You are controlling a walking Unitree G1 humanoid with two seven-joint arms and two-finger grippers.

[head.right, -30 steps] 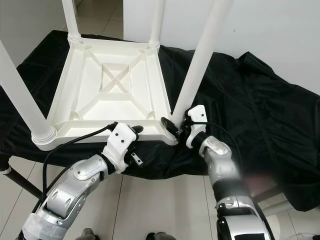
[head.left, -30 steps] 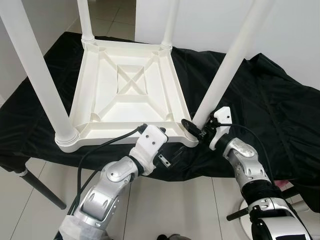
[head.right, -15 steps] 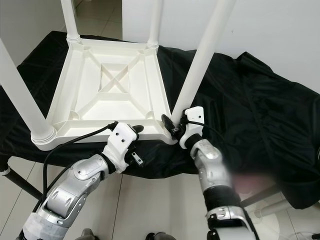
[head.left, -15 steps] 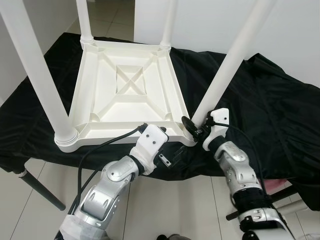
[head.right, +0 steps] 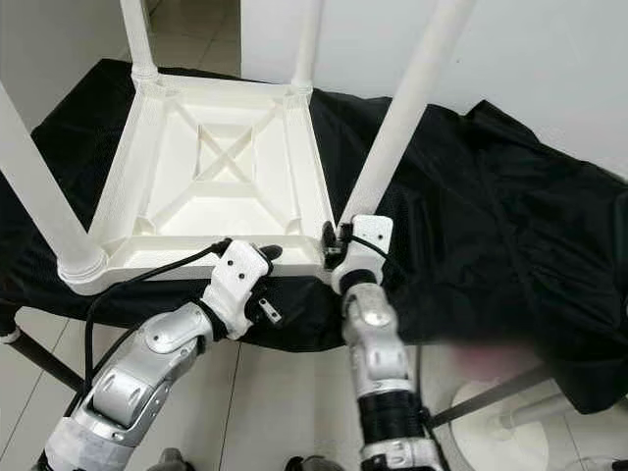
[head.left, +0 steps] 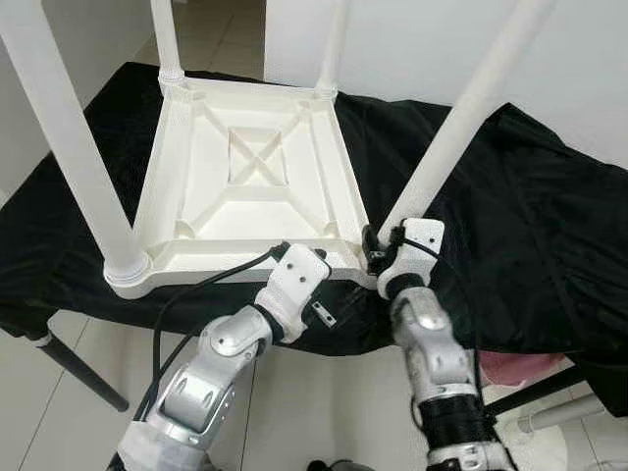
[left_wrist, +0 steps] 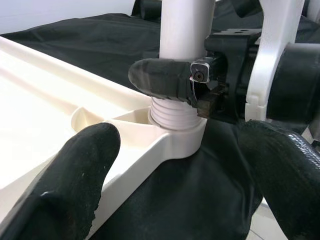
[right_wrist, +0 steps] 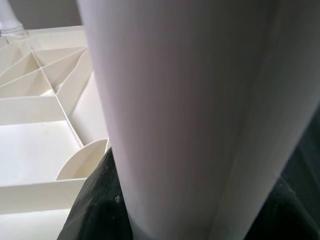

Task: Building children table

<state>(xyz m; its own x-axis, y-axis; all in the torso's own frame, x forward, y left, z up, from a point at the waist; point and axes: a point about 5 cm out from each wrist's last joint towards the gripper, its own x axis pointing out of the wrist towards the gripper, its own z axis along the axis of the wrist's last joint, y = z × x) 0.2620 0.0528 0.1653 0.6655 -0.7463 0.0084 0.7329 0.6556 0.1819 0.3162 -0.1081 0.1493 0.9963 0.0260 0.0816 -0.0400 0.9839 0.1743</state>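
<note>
Upturned children table (head.left: 245, 186) centre frame on black-draped desk (head.left: 510, 216). Right pincer (head.left: 378, 257) clamped on fourth leg (head.left: 446, 147) at threaded base: you're seating it. Left pincer (head.left: 287, 253) apart, beside corner. Next: twist leg home.

White table leg (right_wrist: 200, 115) very close, blurred, running top to bottom across most of the frame. Behind it, ribbed underside of the white tabletop (right_wrist: 40, 130), with diagonal braces and a curved gusset. Dark gripper finger (right_wrist: 97, 205) pressed against the leg's lower part. Black cloth (right_wrist: 305, 165) beside the leg.
</note>
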